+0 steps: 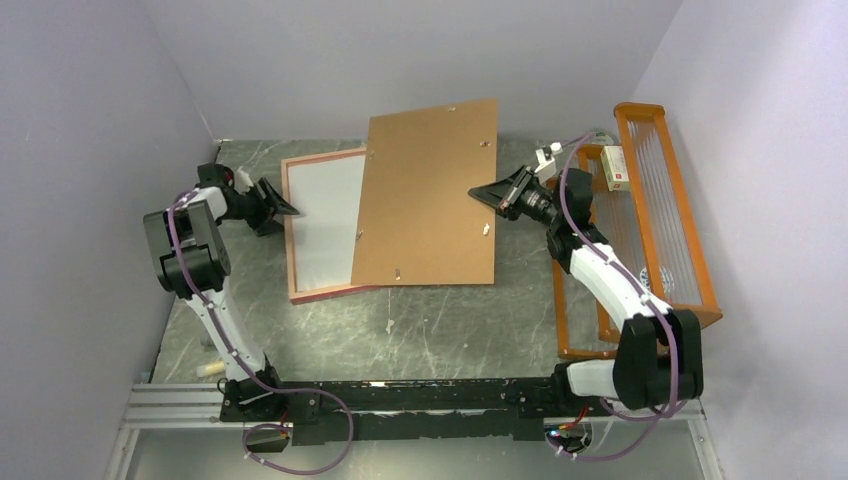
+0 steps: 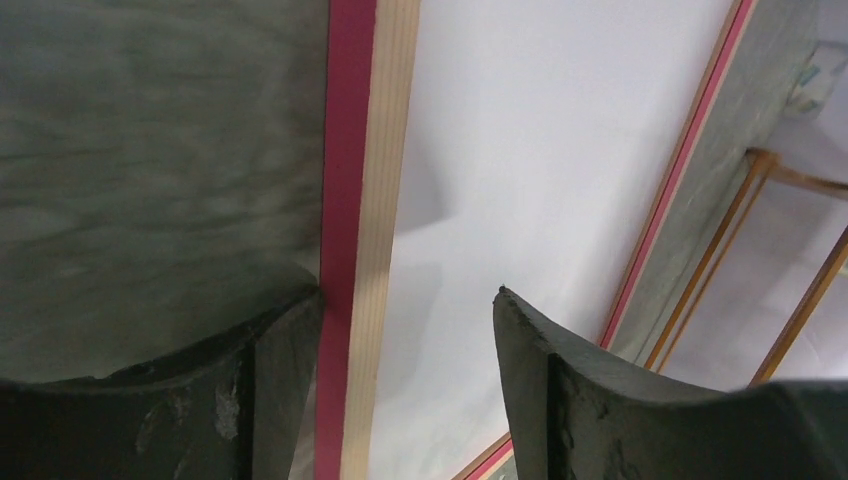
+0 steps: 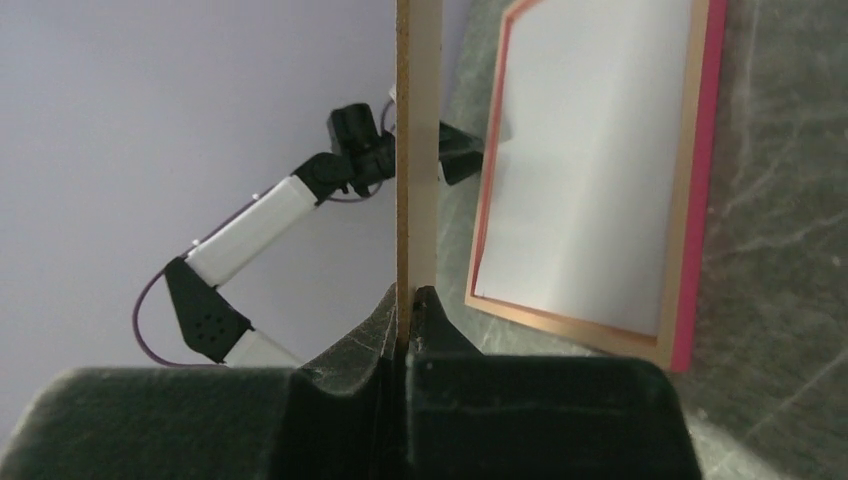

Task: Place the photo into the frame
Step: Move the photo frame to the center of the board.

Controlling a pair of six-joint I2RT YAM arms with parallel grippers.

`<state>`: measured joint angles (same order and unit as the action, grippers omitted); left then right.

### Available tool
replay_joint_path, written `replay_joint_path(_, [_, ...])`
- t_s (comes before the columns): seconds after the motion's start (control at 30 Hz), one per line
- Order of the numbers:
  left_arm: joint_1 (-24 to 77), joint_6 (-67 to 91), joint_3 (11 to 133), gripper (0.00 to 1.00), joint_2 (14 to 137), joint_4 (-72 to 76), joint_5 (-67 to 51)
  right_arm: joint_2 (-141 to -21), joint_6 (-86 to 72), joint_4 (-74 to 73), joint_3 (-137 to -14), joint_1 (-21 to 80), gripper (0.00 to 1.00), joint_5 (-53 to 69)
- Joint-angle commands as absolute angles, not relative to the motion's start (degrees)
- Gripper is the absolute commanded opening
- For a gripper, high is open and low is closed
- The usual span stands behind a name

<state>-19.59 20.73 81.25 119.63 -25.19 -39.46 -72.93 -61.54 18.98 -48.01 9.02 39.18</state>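
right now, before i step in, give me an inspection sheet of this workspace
surface: green marbled table
job's things: frame lies back-up; photo sits in it, white back up
clutter: brown backing board held over the frame's right part; small white bit on the table
grippers: left fingers open astride the frame's left rail; right fingers shut on the backing board's edge
cables: purple cables loop along both arms, none across the frame
surroundings: pale walls; orange wire rack on the right, small box inside

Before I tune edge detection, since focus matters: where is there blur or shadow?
Left wrist: near fingers soft, a grey shadow on the white photo. Right wrist: right gripper dark, board edge crisp. Top view: even light, no glare.
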Motion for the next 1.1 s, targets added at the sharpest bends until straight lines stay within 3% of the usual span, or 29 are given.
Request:
replay_joint_path(0.0, [-15.6, 21.2, 79.2, 0.68, 119.5, -23.2, -40.9, -76.4, -62.7, 22.0, -51.9, 9.2, 0.00, 43.9])
replay_joint_path(0.27, [-15.2, 22.9, 79.1, 0.68, 117.6, -20.4, -34.3, -83.0, -62.6, 20.6, -55.4, 9.9, 0.00, 45.9])
replay_joint_path(0.43, [-14.5, 21.7, 82.0, 0.53, 120.1, -21.7, -33.3, -83.7, -61.6, 19.3, -55.6, 9.9, 0.00, 46.1])
replay_joint_path(0.67, [-11.7, 15.9, 84.4, 0.42, 121.6, -27.5, -24.6, -84.3, -60.7, 18.0, -55.3, 9.9, 0.00, 46.0])
replay_joint_path(0.83, [-10.7, 11.8, 86.0, 0.33, 123.2, -29.2, -25.2, -84.4, -59.7, 16.5, -55.2, 9.9, 0.00, 45.9])
replay_joint_path(1.07, [-8.8, 4.3, 86.4, 0.06, 123.5, -31.1, -25.9, -84.0, -58.8, 14.3, -55.3, 9.9, 0.00, 46.1])
